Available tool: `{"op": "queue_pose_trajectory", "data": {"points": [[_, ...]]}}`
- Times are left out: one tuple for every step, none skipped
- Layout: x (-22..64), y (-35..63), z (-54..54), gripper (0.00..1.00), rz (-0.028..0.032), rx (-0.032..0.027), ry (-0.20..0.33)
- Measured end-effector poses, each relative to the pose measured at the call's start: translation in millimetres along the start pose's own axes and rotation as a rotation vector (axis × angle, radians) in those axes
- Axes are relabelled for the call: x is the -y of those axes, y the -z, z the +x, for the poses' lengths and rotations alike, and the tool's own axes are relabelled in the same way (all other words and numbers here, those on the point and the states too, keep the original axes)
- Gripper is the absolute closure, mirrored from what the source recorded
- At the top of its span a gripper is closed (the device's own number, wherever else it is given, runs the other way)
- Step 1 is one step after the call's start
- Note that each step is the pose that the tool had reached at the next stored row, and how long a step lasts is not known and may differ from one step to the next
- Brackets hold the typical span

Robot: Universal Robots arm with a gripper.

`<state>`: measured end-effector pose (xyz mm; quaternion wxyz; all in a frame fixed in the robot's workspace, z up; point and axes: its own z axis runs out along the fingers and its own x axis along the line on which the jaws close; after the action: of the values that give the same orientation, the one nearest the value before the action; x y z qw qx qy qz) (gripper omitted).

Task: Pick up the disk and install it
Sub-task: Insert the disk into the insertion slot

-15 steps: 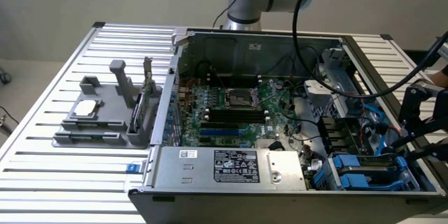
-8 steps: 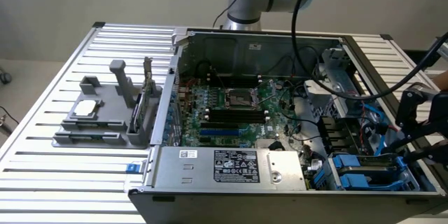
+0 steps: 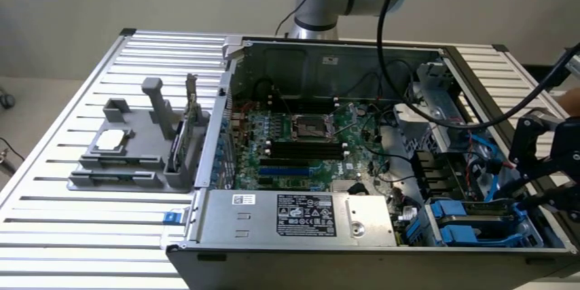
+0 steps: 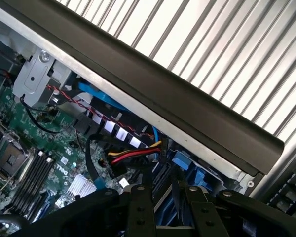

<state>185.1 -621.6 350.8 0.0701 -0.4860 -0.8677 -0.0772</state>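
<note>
disk (image 4: 161, 196) — blue-framed, edge-on | at blue drive bay (image 3: 476, 232) — case corner

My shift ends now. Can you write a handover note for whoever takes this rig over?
Gripper: low over the drive bay at the case's end on the exterior view's right. Whether it holds anything cannot be told.
Disk: blue-framed, lying in that bay beside the gripper.
Done: disk is at the bay.
Left: install not confirmed, since whether the disk is fully seated cannot be told.
</note>
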Motion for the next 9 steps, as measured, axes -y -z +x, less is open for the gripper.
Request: {"op": "queue_pose_trajectory", "data": {"points": [[0.0,-0.3,0.0,0.69,-0.0023,-0.001,-0.007],[0.0,-0.7,-0.1,0.69,-0.0046,-0.0021,-0.014],[0.0,-1.0,-0.1,0.69,-0.0066,-0.0026,-0.02],[0.0,-1.3,0.0,0.69,-0.0082,-0.0027,-0.027],[-0.1,-1.7,0.0,0.69,-0.0098,-0.0029,-0.033],[-0.1,-2.1,0.0,0.69,-0.0112,-0.0027,-0.039],[-0.1,-2.5,0.0,0.69,-0.0123,-0.0025,-0.044],[-0.1,-2.9,0.0,0.69,-0.0133,-0.0023,-0.049],[-0.1,-3.2,0.0,0.69,-0.0141,-0.0021,-0.052]]}}
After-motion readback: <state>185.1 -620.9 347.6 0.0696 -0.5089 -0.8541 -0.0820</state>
